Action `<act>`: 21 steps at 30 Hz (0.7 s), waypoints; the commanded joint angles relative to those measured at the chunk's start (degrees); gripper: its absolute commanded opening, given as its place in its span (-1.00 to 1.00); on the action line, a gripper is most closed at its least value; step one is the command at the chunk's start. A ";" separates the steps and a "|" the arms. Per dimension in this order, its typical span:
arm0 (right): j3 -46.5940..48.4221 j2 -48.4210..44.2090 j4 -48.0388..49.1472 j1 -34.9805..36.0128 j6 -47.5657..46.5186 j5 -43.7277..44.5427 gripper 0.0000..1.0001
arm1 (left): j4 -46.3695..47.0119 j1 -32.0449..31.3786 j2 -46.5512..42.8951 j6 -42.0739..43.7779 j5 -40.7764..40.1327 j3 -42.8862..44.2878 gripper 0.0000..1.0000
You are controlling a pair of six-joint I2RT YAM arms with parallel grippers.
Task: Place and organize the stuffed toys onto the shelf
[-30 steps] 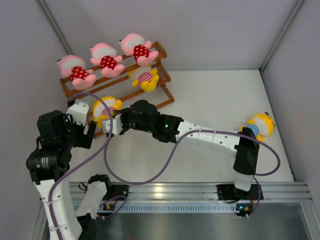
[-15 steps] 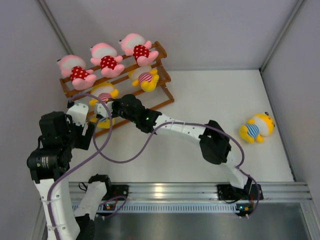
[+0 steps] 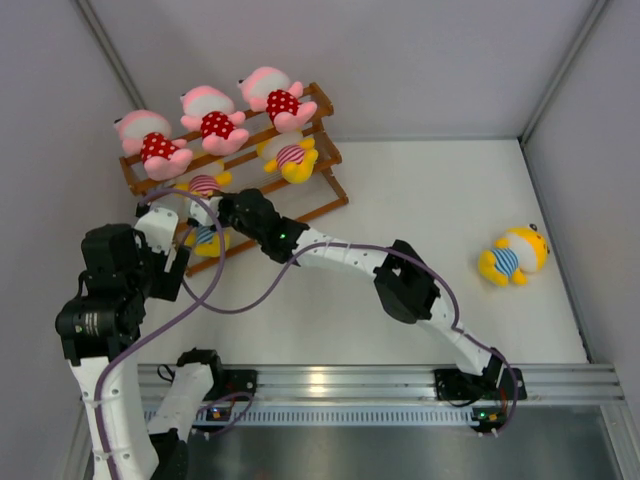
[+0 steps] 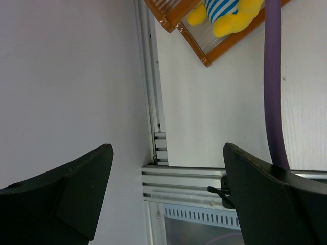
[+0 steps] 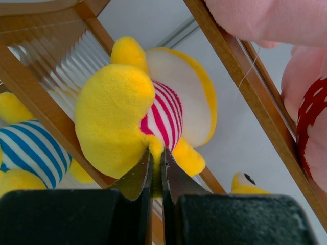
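One blue-striped toy (image 4: pixel 225 10) is cut off above.

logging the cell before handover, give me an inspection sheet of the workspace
surface: white table, loose blue-striped toy lying at its right
job's things: shelf holds three pink toys on top, shelved pink-striped toy mid tier, shelved blue-striped toy lowest
clutter: nothing seen
grippers: right gripper shut on held pink-striped toy at the shelf; left gripper open, empty
cables: purple cables loop slack over the table
surroundings: grey walls, aluminium rail at near edge
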 commanded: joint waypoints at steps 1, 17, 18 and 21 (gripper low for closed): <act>2.83 0.71 3.38 -1.39 2.31 0.08 -0.97 | 0.26 -0.60 -0.61 0.21 0.22 -0.40 0.90; 0.98 -1.92 2.50 0.10 2.84 -11.79 -0.85 | 0.18 -0.60 -0.52 0.21 0.57 -0.67 0.90; 0.90 -1.92 2.32 0.10 2.66 -11.71 -0.80 | 0.26 -0.60 -0.52 0.21 0.57 -0.67 0.90; 0.19 -2.63 2.85 0.10 2.40 -11.26 -0.74 | 0.18 -0.69 -0.69 0.39 0.66 -0.84 0.90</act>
